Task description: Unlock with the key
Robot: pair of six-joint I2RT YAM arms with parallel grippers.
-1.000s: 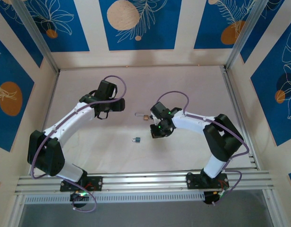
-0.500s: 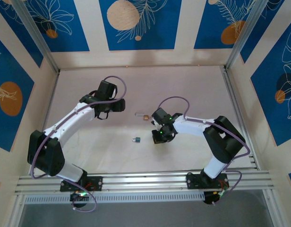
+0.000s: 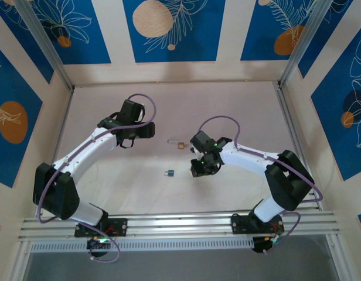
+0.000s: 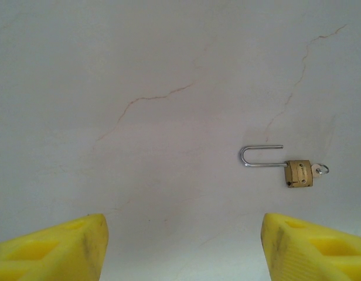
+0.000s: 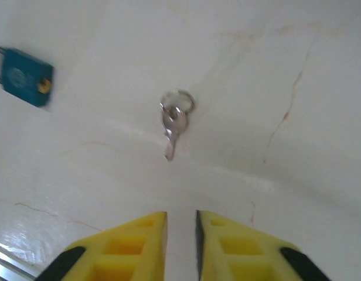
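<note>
Key [image 5: 170, 130] lengthwise in line with right hand [image 5: 181, 214], blade tip nearest.

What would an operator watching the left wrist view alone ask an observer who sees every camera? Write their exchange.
Operator: I see a brass padlock. What is the right gripper near?
Observer: A silver key on a ring, lying just ahead of its fingers.
Operator: Is it held?
Observer: No, the fingers are slightly apart, short of it.
Operator: Anything else?
Observer: A blue padlock lies nearer the arm bases than the brass one.
</note>
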